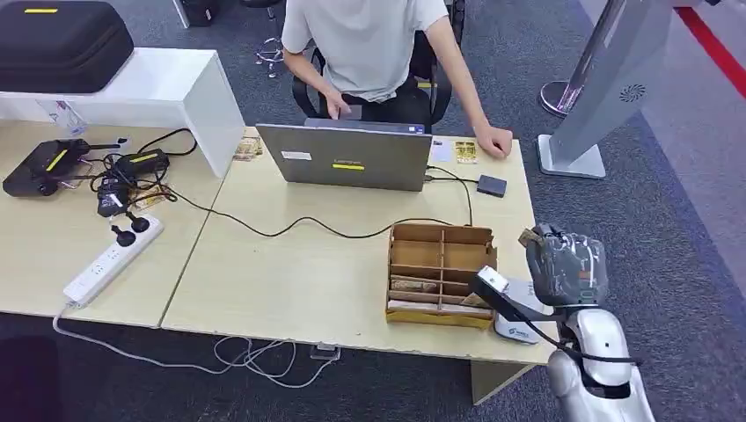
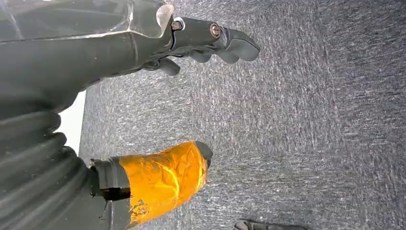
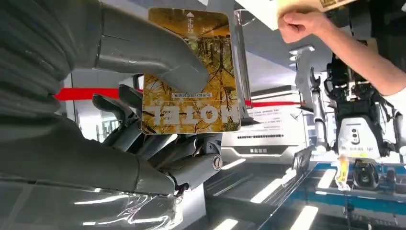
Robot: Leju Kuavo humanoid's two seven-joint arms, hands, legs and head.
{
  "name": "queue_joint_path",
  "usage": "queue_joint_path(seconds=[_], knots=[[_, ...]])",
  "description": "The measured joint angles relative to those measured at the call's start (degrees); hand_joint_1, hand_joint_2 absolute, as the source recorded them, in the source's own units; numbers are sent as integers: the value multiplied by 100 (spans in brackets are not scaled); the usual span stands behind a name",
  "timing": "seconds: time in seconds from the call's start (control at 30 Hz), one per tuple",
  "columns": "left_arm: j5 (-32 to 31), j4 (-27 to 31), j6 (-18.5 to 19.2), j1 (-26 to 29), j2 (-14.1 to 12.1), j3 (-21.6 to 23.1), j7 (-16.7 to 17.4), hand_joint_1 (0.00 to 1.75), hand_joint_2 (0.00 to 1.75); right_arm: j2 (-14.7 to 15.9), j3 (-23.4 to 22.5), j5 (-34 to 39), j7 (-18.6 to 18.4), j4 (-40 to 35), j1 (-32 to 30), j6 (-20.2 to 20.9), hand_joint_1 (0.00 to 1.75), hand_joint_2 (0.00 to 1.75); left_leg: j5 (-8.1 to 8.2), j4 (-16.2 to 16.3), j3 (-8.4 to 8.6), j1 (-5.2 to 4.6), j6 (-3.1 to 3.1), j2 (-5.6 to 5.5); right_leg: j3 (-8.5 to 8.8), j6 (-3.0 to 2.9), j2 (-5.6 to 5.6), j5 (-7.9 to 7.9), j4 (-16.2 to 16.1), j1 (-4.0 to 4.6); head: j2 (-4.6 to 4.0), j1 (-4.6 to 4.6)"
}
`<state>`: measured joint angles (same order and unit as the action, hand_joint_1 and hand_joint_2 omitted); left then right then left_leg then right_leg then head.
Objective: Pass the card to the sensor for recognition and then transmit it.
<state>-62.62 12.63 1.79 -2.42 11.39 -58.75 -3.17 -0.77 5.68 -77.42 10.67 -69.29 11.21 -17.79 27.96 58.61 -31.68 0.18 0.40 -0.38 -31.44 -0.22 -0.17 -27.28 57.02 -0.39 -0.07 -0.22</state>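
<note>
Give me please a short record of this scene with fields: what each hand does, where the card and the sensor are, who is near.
right hand: the right hand holds a yellow-brown hotel card, thumb pressed on its face, raised past the table's right end
left hand: the left hand hangs over grey carpet, fingers apart, holding nothing
sensor: a white reader device on the wooden table, beside the brown wooden card box
person: seated behind the grey laptop, one hand resting on the table

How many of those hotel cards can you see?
3, maybe more. One card is held in the robot's right hand; one card lies by the person's hand; another left of the laptop. The wooden organizer may hide more.
</note>
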Motion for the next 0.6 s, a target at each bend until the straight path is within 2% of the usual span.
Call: queue_joint_path(seconds=[0.6], knots=[[-20,0,-31,-5,2,-133,52,0,175,0,-212,-72,-39,402,-305,-129,175,175,0,0,0,0,0,0,-1,0,0,0,0,0,0,0]])
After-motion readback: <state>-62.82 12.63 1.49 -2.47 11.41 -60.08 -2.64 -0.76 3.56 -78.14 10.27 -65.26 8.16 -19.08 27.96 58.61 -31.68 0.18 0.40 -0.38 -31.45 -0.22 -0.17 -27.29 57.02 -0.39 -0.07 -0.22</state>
